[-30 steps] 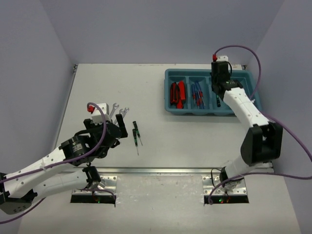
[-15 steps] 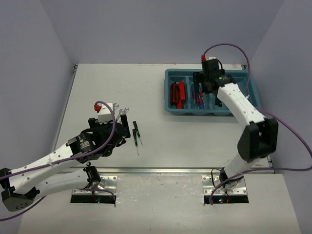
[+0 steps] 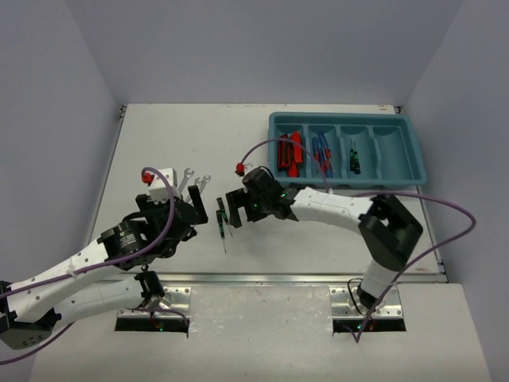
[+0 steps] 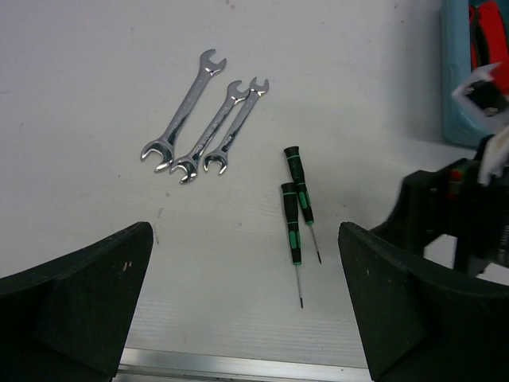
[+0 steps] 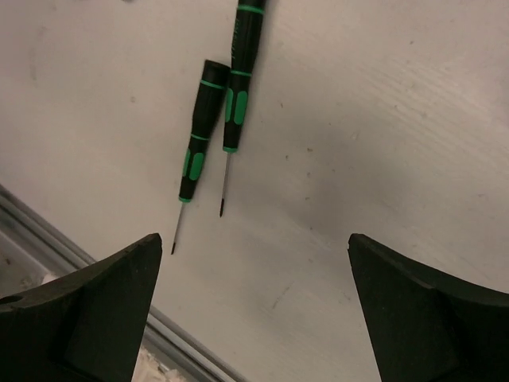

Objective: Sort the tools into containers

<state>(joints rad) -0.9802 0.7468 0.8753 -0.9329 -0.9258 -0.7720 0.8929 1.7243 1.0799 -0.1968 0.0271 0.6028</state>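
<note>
Pale grey table (image 3: 238, 143), lilac walls, and the tray (image 3: 374, 182) at the far right as your anchor. Left of the tray and nearer the arm bases, two black screwdrivers (image 5: 203, 119) lie side by side, almost touching. Three wrenches (image 4: 211, 127) sit just past them, farther from the tray.

Your right gripper (image 5: 253, 239) hangs over the screwdrivers, fingers spread wide with nothing between them. I'd judge it is there to lift one, since a matching screwdriver (image 3: 355, 159) lies in the tray's third compartment from the left. The pair sits off-centre in that gap, so shift before you close.

Your left gripper (image 4: 244, 231) is just as wide and empty-handed, on the side of the tools away from the tray, likely placed for the wrenches.

Each screwdriver's long axis runs roughly parallel to the tray's compartments, with the handle toward the tray's far-wall side and the tip toward its front-wall side. The wrenches slant across that line.
</note>
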